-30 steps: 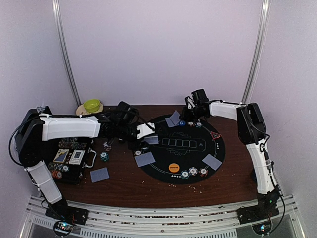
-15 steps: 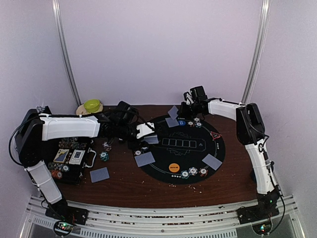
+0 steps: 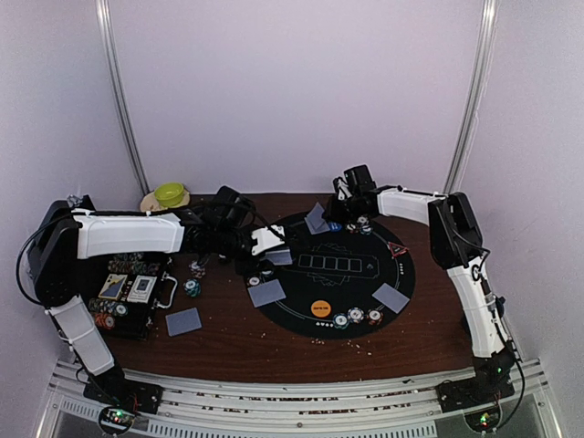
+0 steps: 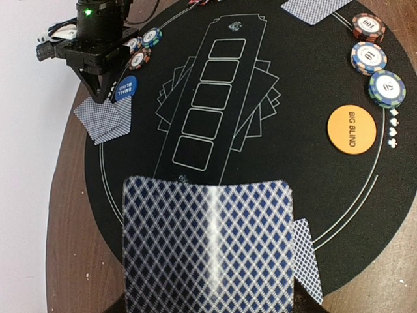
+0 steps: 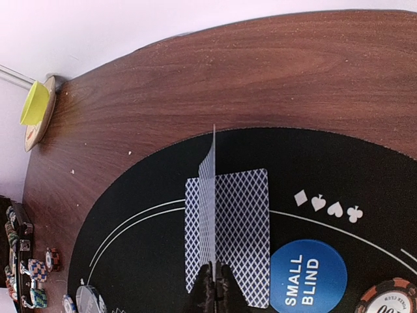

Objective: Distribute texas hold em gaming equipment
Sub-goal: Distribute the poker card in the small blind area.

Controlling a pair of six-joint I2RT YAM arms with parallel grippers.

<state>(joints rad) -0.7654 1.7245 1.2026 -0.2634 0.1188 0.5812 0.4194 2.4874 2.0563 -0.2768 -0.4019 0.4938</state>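
In the right claw [image 5: 215,288], pinched shut on its near edge: an upright card [image 5: 210,195], seen edge-on from the wrist. Directly beneath, face down on the mat [image 5: 391,195] at the far seat: a flat card [image 5: 242,228], long axis running straight away from the claw toward the far wall, in line with the upright card's plane. Touching or a little above it? Cannot tell. Just right of the flat card, close against its corner: the blue button [image 5: 307,277].

Hanging over the flat card's left half, not its middle. Likely to land overlapped rather than squared once let go. Probably nothing more called for than tipping over and releasing, with no sideways travel needed.

At the left claw [image 3: 271,240], over the mat's left edge: clamped, by the look of it, on a third card [image 4: 208,248], held flat and back up, filling the near part of that wrist view and hiding the fingers. Well apart from the far seat, so clearly not the nearer arm for this drop.
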